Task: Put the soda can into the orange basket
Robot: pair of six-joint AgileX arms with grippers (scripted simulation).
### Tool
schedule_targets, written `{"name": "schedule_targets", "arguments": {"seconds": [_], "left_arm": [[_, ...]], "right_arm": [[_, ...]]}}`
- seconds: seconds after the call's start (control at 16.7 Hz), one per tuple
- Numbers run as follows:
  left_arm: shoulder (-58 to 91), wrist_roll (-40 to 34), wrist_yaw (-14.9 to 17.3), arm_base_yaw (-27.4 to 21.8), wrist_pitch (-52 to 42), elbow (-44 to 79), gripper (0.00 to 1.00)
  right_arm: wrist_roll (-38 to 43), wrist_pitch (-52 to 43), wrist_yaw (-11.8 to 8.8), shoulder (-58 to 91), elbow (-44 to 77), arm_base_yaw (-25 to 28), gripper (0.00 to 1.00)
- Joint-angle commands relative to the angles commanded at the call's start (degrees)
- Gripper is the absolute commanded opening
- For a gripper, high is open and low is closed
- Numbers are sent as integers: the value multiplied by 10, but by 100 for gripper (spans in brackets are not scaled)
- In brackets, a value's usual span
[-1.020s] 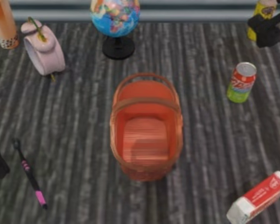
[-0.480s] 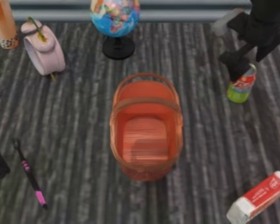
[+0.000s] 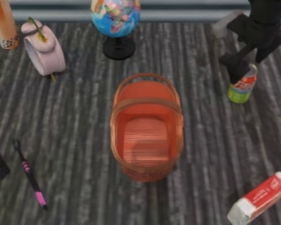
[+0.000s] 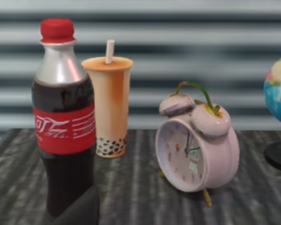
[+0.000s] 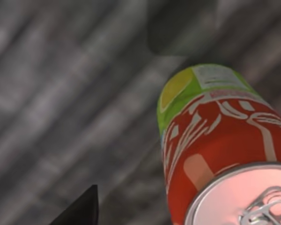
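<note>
- Soda can stood upright at the table's right side, well apart from the orange basket at the centre.
- Right gripper hung just over the can's top; in the right wrist view the can filled the lower right of the frame with one dark fingertip to its side, so the fingers looked spread and not yet gripping, though the top view left this unclear.
- Step in hand, as I judged it: the approach to grasp.
- Next move would call for lowering around the can, closing, then lifting over the basket's rim and handle.
- Left arm sat parked at the left edge; its gripper's state could not be told.
</note>
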Motion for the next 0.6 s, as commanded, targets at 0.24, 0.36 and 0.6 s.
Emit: {"name": "schedule_targets", "arguments": {"seconds": [0.24, 0.36, 0.6], "left_arm": [[0, 0, 0, 0, 0, 0, 100], [0, 0, 0, 0, 0, 0, 100], [0, 0, 0, 0, 0, 0, 100]], "right_arm": [[1, 71, 0, -8, -81, 1, 100], [1, 104, 0, -10, -115, 2, 100], [2, 113, 0, -11, -124, 2, 100]]}}
